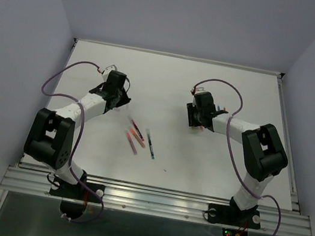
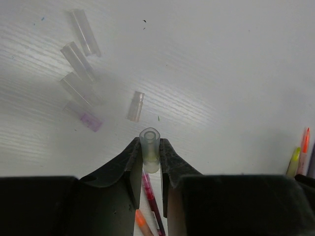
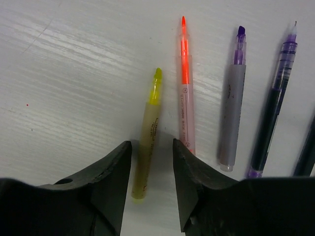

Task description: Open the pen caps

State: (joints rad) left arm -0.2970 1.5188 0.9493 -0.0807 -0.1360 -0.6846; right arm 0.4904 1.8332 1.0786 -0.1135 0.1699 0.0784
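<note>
My left gripper [image 2: 149, 145] is shut on a clear pen cap [image 2: 149, 156] and holds it above the table; in the top view the gripper [image 1: 114, 96] is at the centre left. Under it lie a pink pen [image 2: 150, 195] and an orange pen [image 2: 142, 221]. Several loose clear caps [image 2: 78, 61] and one more [image 2: 135, 105] lie on the table beyond. My right gripper [image 3: 151, 147] is open, jaws either side of an uncapped yellow highlighter [image 3: 149, 128] on the table. Beside it lie uncapped orange [image 3: 185, 83], purple [image 3: 234, 98] and dark blue [image 3: 273, 113] pens.
A few pens [image 1: 136, 135], one with a green end [image 1: 150, 144], lie mid-table between the arms. The right gripper [image 1: 197, 119] sits at the centre right. The white table [image 1: 175, 84] is walled at the back and sides. A purplish cap [image 2: 90, 121] lies near the clear ones.
</note>
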